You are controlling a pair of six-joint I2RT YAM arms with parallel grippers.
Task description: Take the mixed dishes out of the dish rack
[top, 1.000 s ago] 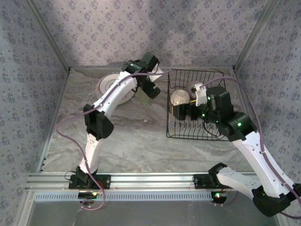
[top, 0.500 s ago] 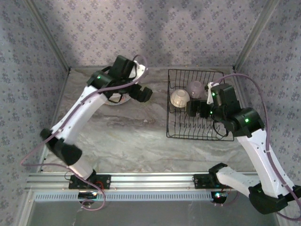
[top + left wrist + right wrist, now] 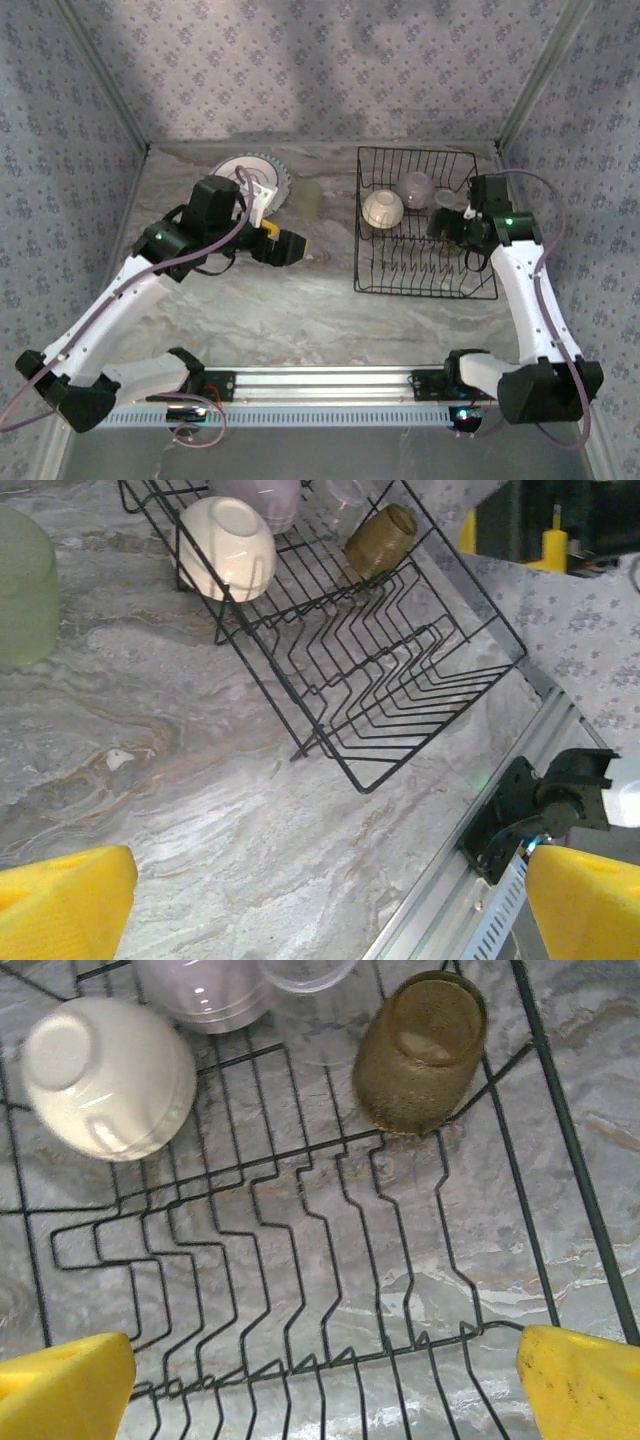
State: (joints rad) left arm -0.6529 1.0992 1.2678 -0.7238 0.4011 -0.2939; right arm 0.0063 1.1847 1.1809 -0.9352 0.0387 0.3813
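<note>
Left gripper [image 3: 285, 246]: jaws spread wide with nothing between them, hanging over the marble table [image 3: 260, 300] just left of the dish rack [image 3: 420, 268].
Left wrist view: yellow fingertips [image 3: 60, 900] sit in the two bottom corners, far apart, with bare table between them. The rack runs slantwise above.
Right gripper [image 3: 442, 224]: wide open and empty as well, over the rack's right side toward its far end.
Right wrist view: yellow fingertips [image 3: 585, 1385] sit in the bottom corners, with the rack's wire floor and upright tines below and between them.
Cream bowl [image 3: 383, 208]: in the rack's far left part, bottom up and leaning on the wires. Its foot ring is plain from the right wrist.
Lilac bowl [image 3: 417, 187]: just behind the cream bowl, dome up, near the far wall.
Clear cup [image 3: 305, 970]: beside the lilac bowl, cut off by the frame edge.
Amber cup [image 3: 420, 1050]: lying tilted on the wires near the rack's right wall. Both wrist views give it plainly, but from above the right gripper covers that spot.
Plate [image 3: 250, 172]: white with a ribbed rim, on the table well left of the rack, seen from above.
Green cup [image 3: 308, 198]: pale, on the table between the plate and the rack. Its side also shows at the left edge of the left wrist view.
</note>
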